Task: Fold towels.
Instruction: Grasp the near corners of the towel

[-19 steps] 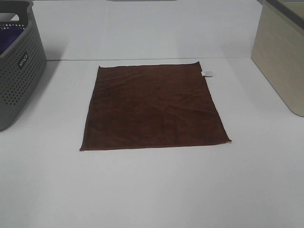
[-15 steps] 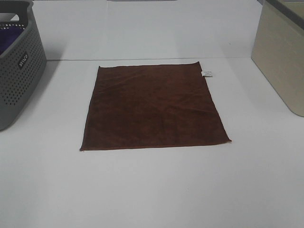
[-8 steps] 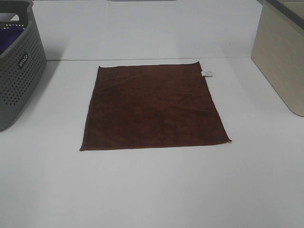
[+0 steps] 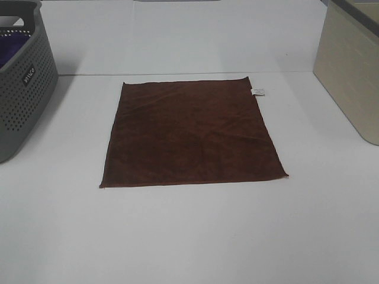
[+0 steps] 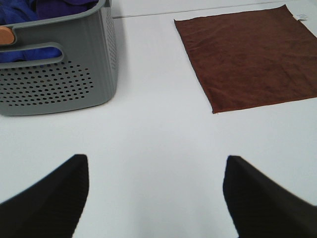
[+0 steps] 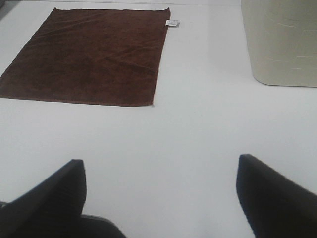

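Exterior high view shows the towel (image 4: 192,133) flat and unfolded on the counter (image 4: 189,236), well ahead of the left tool (image 5: 156,198) and right tool (image 6: 161,198), both spread apart and empty, so every fold seems yet to do.

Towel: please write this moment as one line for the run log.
towel: flat, unfolded, on table | left gripper: open, empty, off towel | right gripper: open, empty, off towel | fold: not begun

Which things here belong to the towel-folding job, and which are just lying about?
Job: brown towel, spread flat; left tool and right tool, both open.
Lying about: grey basket holding purple cloth; beige bin.
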Controlling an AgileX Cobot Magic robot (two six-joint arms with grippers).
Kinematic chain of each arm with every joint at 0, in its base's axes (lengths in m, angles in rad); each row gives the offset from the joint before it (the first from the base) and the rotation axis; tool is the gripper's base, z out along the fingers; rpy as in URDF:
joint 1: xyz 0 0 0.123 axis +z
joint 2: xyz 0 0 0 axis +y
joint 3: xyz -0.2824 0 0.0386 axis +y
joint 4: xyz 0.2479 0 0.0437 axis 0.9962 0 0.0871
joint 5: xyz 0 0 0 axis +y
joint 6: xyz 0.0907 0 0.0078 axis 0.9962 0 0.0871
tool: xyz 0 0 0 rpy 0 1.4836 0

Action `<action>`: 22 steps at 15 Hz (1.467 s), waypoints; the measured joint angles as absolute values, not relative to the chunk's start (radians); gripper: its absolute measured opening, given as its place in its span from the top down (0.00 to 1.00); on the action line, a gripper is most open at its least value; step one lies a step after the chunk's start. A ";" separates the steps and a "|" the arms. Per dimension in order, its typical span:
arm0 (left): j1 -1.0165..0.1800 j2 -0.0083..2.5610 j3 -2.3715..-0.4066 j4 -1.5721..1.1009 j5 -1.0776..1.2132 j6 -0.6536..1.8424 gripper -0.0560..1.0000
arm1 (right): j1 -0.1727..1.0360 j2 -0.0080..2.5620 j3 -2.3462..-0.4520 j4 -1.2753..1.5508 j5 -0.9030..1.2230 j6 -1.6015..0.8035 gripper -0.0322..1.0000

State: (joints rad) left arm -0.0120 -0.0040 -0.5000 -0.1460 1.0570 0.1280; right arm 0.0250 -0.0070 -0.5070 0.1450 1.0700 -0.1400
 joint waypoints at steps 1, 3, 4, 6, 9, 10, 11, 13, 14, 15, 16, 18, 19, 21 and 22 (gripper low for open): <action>-0.012 -0.004 -0.500 -0.146 1.057 0.128 0.27 | 0.025 -0.007 -0.507 0.145 1.070 -0.140 0.21; -0.012 -0.004 -0.500 -0.146 1.057 0.128 0.27 | 0.025 -0.007 -0.507 0.145 1.070 -0.140 0.21; -0.012 -0.004 -0.500 -0.146 1.057 0.128 0.27 | 0.025 -0.007 -0.507 0.145 1.070 -0.140 0.21; -0.012 -0.004 -0.500 -0.146 1.057 0.128 0.27 | 0.025 -0.007 -0.507 0.145 1.070 -0.140 0.21; -0.012 -0.004 -0.500 -0.146 1.057 0.128 0.27 | 0.025 -0.007 -0.507 0.145 1.070 -0.140 0.21; -0.012 -0.004 -0.500 -0.146 1.057 0.128 0.27 | 0.025 -0.007 -0.507 0.145 1.070 -0.140 0.21; -0.012 -0.004 -0.500 -0.146 1.057 0.128 0.27 | 0.025 -0.007 -0.507 0.145 1.070 -0.140 0.21; -0.012 -0.004 -0.500 -0.146 1.057 0.128 0.27 | 0.025 -0.007 -0.507 0.145 1.070 -0.140 0.21; -0.012 -0.004 -0.500 -0.146 1.057 0.128 0.27 | 0.025 -0.007 -0.507 0.145 1.070 -0.140 0.21; -0.012 -0.004 -0.500 -0.146 1.057 0.128 0.27 | 0.025 -0.007 -0.507 0.145 1.070 -0.140 0.21; -0.012 -0.004 -0.500 -0.146 1.057 0.128 0.27 | 0.025 -0.007 -0.507 0.145 1.070 -0.140 0.21; -0.012 -0.004 -0.500 -0.146 1.057 0.128 0.27 | 0.025 -0.007 -0.507 0.145 1.070 -0.140 0.21; -0.012 -0.004 -0.500 -0.146 1.057 0.128 0.27 | 0.025 -0.007 -0.507 0.145 1.070 -0.140 0.21; -0.012 -0.004 -0.500 -0.146 1.057 0.128 0.27 | 0.025 -0.007 -0.507 0.145 1.070 -0.140 0.21; -0.012 -0.004 -0.500 -0.146 1.057 0.128 0.27 | 0.025 -0.007 -0.507 0.145 1.070 -0.140 0.21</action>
